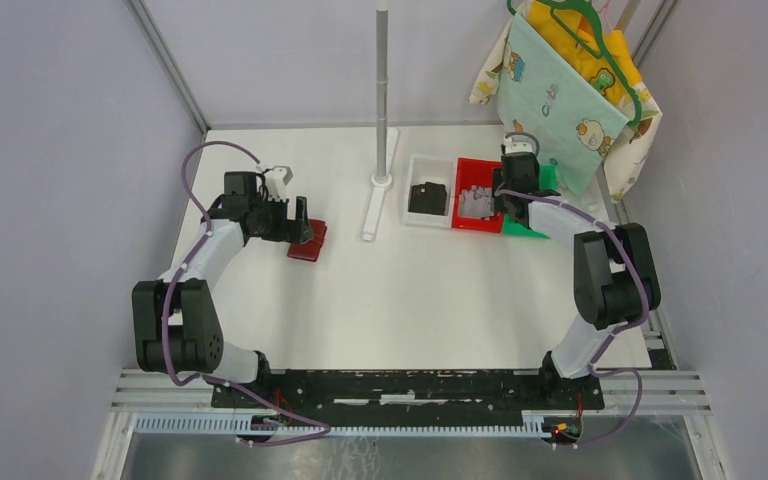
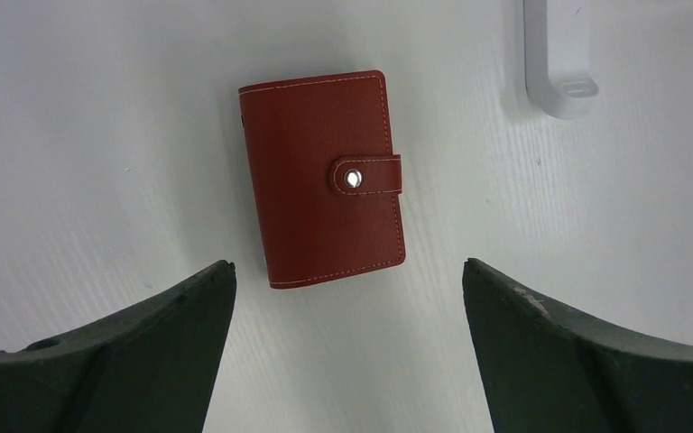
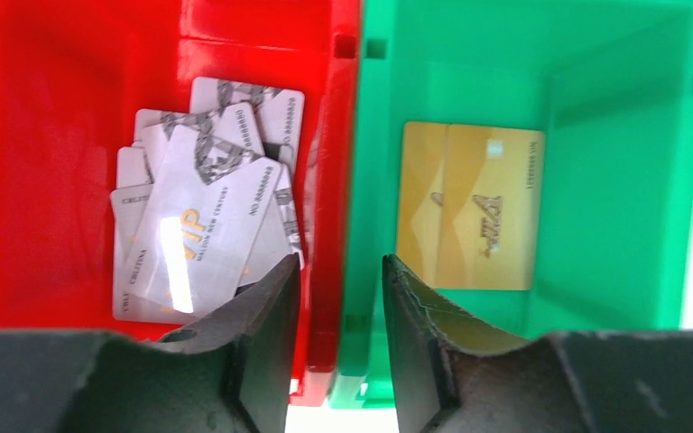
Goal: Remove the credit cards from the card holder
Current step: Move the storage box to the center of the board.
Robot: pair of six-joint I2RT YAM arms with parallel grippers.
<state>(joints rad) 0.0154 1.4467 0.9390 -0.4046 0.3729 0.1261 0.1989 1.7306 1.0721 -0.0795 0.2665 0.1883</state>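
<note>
The red card holder [image 2: 320, 180] lies flat on the white table, folded shut with its snap tab fastened; it also shows at the left [image 1: 308, 240]. My left gripper [image 2: 347, 280] hovers over it, open wide, touching nothing. Several grey-silver credit cards [image 3: 207, 207] lie piled in the red bin [image 3: 36, 162]. Two gold credit cards [image 3: 474, 207] lie in the green bin [image 3: 614, 180]. My right gripper [image 3: 338, 271] hangs above the two bins' adjoining walls. Its jaws stand a narrow gap apart, and I see no card between them.
A white tray [image 1: 422, 162] holding a black lumpy item stands left of the red bin [image 1: 475, 170]. A grey pole on a white base [image 1: 381, 180] rises at the back centre. Clothes on a hanger [image 1: 570, 80] hang at the back right.
</note>
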